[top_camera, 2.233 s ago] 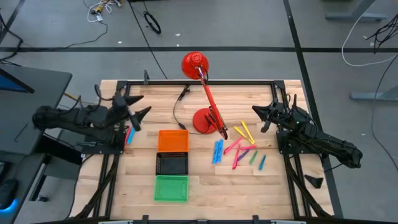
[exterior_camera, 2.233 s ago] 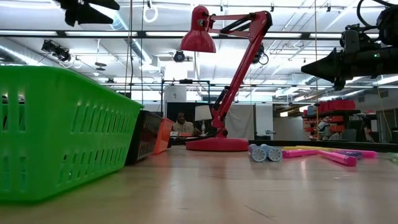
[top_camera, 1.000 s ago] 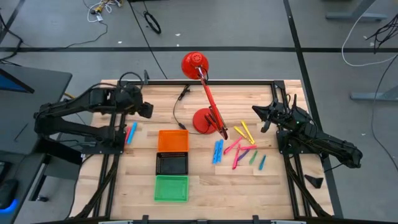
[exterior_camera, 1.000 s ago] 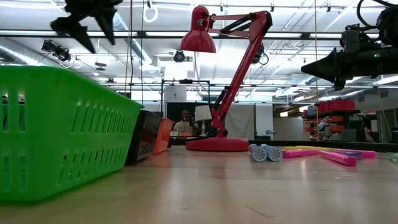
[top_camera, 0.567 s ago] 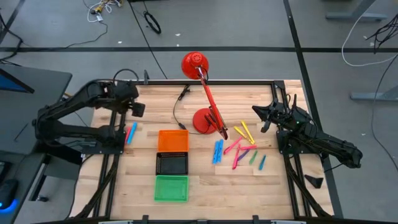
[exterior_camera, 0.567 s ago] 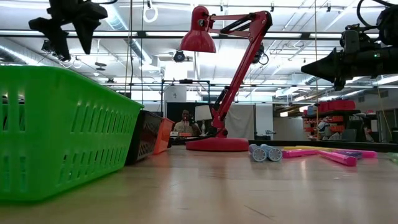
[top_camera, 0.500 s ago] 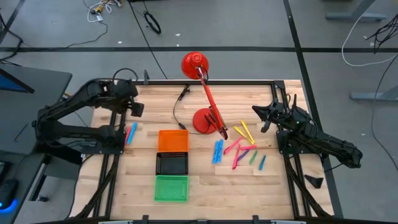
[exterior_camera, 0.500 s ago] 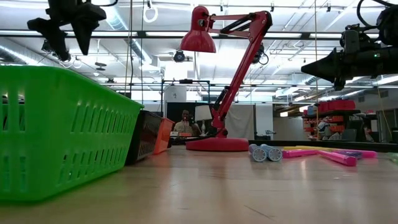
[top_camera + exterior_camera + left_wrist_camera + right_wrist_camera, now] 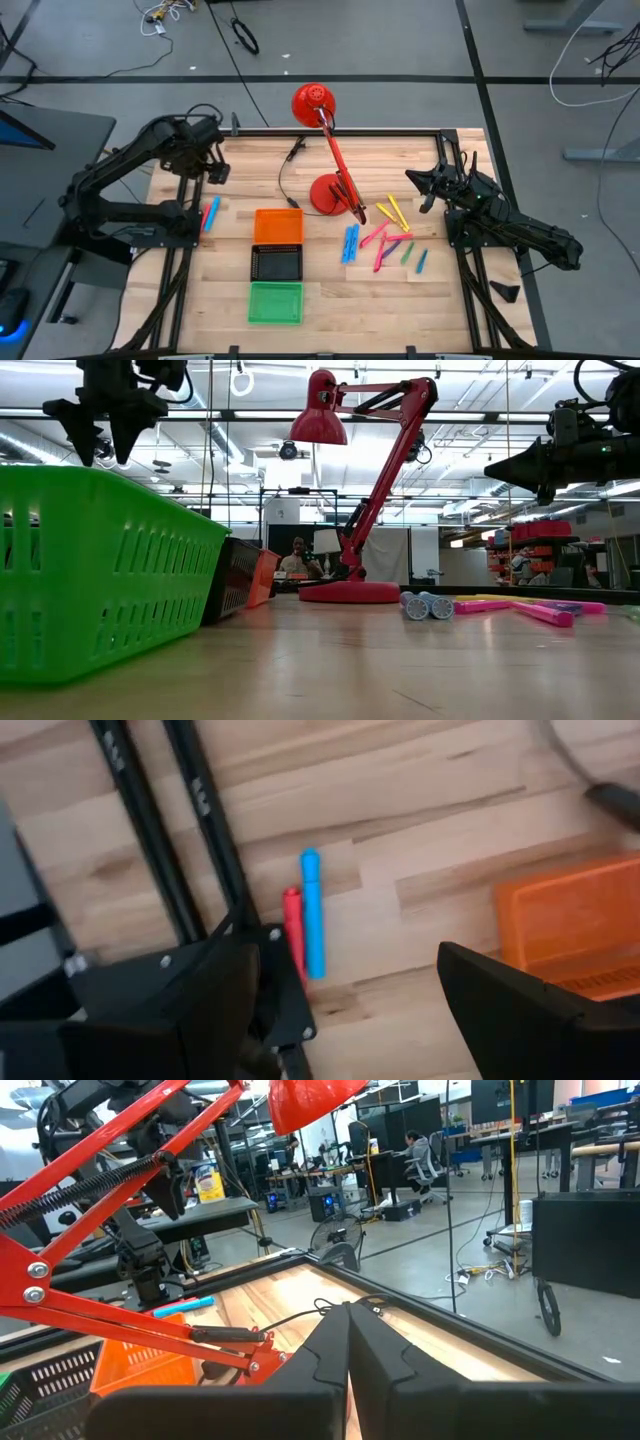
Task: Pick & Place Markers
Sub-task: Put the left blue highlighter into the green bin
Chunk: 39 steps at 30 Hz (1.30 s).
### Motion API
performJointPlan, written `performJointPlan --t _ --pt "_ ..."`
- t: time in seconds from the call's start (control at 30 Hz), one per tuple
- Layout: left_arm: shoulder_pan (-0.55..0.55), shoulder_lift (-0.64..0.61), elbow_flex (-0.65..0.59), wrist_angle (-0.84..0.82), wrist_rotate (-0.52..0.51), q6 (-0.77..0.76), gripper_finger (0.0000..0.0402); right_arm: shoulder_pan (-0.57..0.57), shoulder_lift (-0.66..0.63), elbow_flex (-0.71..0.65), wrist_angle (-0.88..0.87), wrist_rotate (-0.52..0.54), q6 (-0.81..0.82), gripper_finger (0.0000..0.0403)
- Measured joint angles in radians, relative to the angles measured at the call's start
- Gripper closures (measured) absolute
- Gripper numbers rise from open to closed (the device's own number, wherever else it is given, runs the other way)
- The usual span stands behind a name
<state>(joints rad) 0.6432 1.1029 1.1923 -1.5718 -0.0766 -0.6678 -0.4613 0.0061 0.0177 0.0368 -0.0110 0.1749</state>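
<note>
Overhead, the left pincer [image 9: 212, 172] is seen raised above the far left part of the counter [image 9: 240, 290], its fingers spread wide and nothing held between them. In the left wrist view the two dark fingers [image 9: 520, 1010] are shown well apart, pointing down at the wood. Just beyond them a blue marker [image 9: 312, 915] and a red marker [image 9: 293, 925] are found lying side by side, touching along their length, close to the black frame rail [image 9: 205, 820] at the counter's left edge. An orange tray [image 9: 575, 925] is seen near these two markers, on the side toward the counter's middle. In the high view the same tray heads a row of three, followed by a black tray [image 9: 277, 264] and a green tray [image 9: 275, 302] toward the near edge.

The right pincer [image 9: 412, 178] is held off the counter at the far right, its fingers pressed together with nothing gripped; in the right wrist view the fingertips [image 9: 348, 1342] are shown meeting in a point. The main group of markers [image 9: 385, 240] lies scattered on the wood to the right of the trays, near that pincer: two blue ones side by side, pink ones crossing, yellow ones farther back, green and blue ones nearer. A red desk lamp [image 9: 330, 150] stands on its round base just behind the group, its arm leaning toward the far edge.
</note>
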Motion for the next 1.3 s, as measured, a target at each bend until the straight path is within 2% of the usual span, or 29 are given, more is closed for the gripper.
performJointPlan --t 0.4,0.67,1.03,1.3 --pt "0.12 0.005 0.0 0.0 0.002 0.079 0.0088 0.0 0.0 0.0 0.0 0.0 0.0 0.0392" --pt "0.146 0.004 -0.004 0.001 0.003 0.102 0.0088 0.0 0.0 0.0 0.0 0.0 0.0 0.0392" --pt "0.146 0.01 -0.157 0.0 0.029 -0.002 0.0088 0.0 0.0 0.0 0.0 0.0 0.0 0.0392" --pt "0.146 0.026 -0.237 0.047 0.04 0.02 0.0088 0.0 0.0 0.0 0.0 0.0 0.0 0.0392"
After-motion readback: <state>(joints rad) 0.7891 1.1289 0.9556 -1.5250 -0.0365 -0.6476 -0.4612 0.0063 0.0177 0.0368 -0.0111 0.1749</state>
